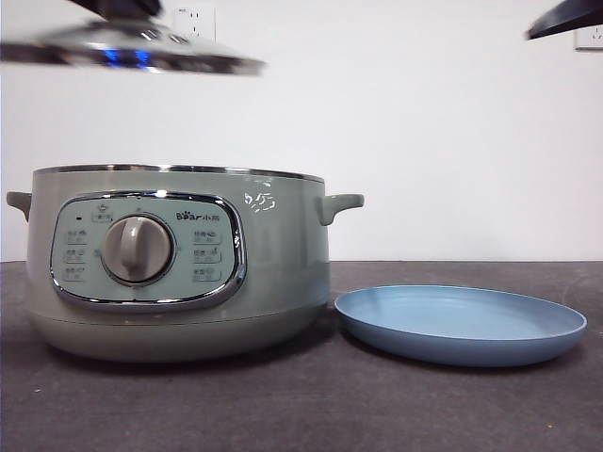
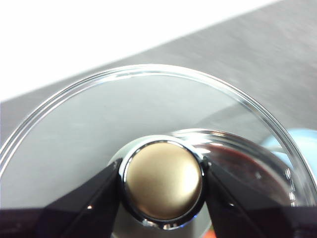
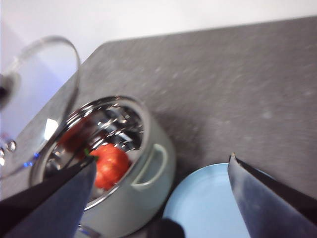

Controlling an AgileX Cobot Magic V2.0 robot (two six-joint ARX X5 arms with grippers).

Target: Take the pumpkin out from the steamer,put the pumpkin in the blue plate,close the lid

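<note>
front view: pale green steamer point(image 1: 179, 264) standing open on the dark bench point(image 1: 301, 405), control panel and grey dial facing forward; blue plate point(image 1: 460, 325) lying just beside it, close to the pot's wall but whether touching cannot be told; lid point(image 1: 132, 47) hanging in the air well above the pot's rim near the top corner, roughly level, with a dark gripper part on top of it; a black arm tip at the opposite top corner; pumpkin hidden behind the pot wall here. left wrist view: left gripper point(image 2: 162, 181) with both black jaws pressed against the sides of the lid's round knob point(image 2: 162, 184), clamped on it; glass disc and chrome rim spreading out around the knob, grey bench below. right wrist view: right gripper point(image 3: 161, 198) high over the bench with jaws wide apart, nothing between them; below, the open steamer with the orange-red pumpkin point(image 3: 110, 164) sitting inside on the shiny insert; blue plate next to the pot's side handle; lid held up off to the pot's far side, tilted in this view.
</note>
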